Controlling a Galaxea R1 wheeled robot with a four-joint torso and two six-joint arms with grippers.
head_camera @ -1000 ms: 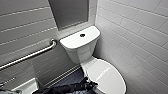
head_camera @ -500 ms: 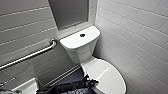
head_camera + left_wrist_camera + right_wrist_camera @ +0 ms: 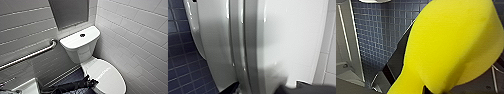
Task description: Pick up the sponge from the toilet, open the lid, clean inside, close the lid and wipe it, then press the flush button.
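Observation:
The white toilet (image 3: 80,50) stands in the corner with its lid (image 3: 107,75) down over the bowl. The small dark flush button (image 3: 82,35) sits in the middle of the tank top. My left gripper (image 3: 91,82) reaches in at the lid's left edge; in the left wrist view the lid (image 3: 288,37) and the seat rim beneath it loom close, with the left gripper (image 3: 268,88) open around that edge. In the right wrist view the yellow sponge (image 3: 451,45) bulges large, with my right gripper (image 3: 411,82) shut on it.
A metal grab bar (image 3: 32,55) runs along the left wall. A white basin (image 3: 25,87) sits at the lower left. Dark blue floor tiles (image 3: 72,77) lie between it and the toilet. A white tiled wall (image 3: 140,37) stands close on the right.
My left arm has barely moved at the lid's left edge. The toilet and lid have not moved.

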